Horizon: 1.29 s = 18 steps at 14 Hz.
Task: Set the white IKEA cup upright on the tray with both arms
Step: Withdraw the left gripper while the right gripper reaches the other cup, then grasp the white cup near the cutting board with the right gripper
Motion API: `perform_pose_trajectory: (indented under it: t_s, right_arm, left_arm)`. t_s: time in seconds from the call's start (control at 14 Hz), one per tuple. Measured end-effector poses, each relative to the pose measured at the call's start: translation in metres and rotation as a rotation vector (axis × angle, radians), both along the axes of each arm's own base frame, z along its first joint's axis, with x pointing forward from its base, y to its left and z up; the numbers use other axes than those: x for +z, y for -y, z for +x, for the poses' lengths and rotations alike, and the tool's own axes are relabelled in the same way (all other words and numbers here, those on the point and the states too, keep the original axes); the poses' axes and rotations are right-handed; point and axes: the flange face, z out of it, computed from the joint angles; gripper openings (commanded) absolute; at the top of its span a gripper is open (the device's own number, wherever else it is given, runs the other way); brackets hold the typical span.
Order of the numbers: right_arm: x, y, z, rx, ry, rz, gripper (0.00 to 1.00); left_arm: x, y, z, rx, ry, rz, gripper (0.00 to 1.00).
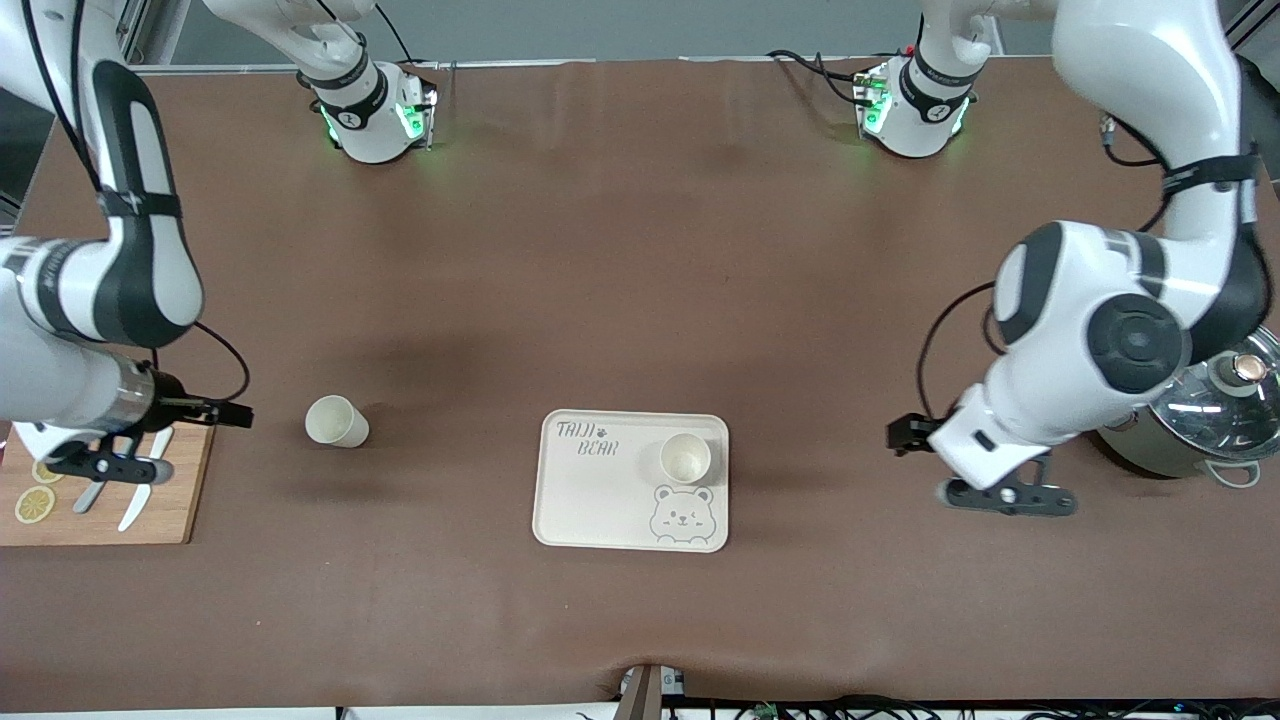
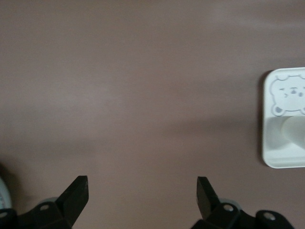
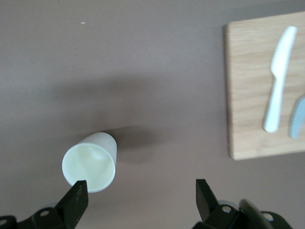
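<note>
The cream bear tray (image 1: 590,500) lies on the brown table near the front camera. One white cup (image 1: 685,458) stands upright on it, mouth up. A second white cup (image 1: 336,421) stands on the bare table, toward the right arm's end. My right gripper (image 1: 110,466) is open and empty over the cutting board's edge. In the right wrist view (image 3: 140,193) this cup (image 3: 90,162) sits just beside one fingertip. My left gripper (image 1: 1010,497) is open and empty over bare table between the tray and a pot. The left wrist view (image 2: 143,191) shows the tray (image 2: 271,143) at its edge.
A wooden cutting board (image 1: 185,500) with two pale knives (image 1: 135,505) and lemon slices (image 1: 35,503) lies at the right arm's end; it also shows in the right wrist view (image 3: 248,95). A steel pot with a glass lid (image 1: 1215,415) stands at the left arm's end.
</note>
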Motion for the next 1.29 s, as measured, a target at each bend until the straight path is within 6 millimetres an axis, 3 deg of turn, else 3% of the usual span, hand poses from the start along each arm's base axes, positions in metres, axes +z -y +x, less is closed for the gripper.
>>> perform_pose_trajectory:
  t_s: [0.14,0.29,0.43,0.64,0.86,0.93,1.0,1.07,1.29]
  right_arm:
    - [-0.027,-0.007,0.004,0.035,-0.01,0.0,1.0]
    - [-0.047,-0.005,0.003,0.052,-0.021,0.002,1.0]
    - [-0.069,-0.004,-0.006,0.042,-0.022,0.023,1.0]
    - [-0.091,-0.011,-0.018,0.028,-0.035,0.058,1.0]
    - [-0.099,-0.019,-0.022,0.036,-0.037,0.061,0.5]
    - [-0.102,-0.02,-0.024,0.036,-0.032,0.06,0.3]
    - [-0.106,-0.02,-0.026,0.035,-0.023,0.059,0.19]
    - [-0.111,-0.019,-0.028,0.034,-0.014,0.057,0.0]
    - [-0.12,-0.022,-0.032,0.038,-0.014,0.056,0.0]
  left_arm:
    - [0.007,-0.035,0.004,0.005,0.006,0.001,1.0]
    - [0.014,-0.054,0.003,0.023,0.012,0.001,1.0]
    - [0.031,-0.056,-0.004,0.026,0.004,0.003,1.0]
    - [0.079,-0.055,-0.029,0.032,-0.012,0.002,1.0]
    - [0.133,-0.06,-0.06,0.037,-0.008,0.006,1.0]
    - [0.147,-0.061,-0.069,0.038,-0.008,0.007,1.0]
    - [0.16,-0.062,-0.079,0.038,-0.009,0.009,1.0]
    - [0.171,-0.063,-0.087,0.038,-0.008,0.009,1.0]
    - [0.191,-0.063,-0.113,0.037,-0.004,-0.009,1.0]
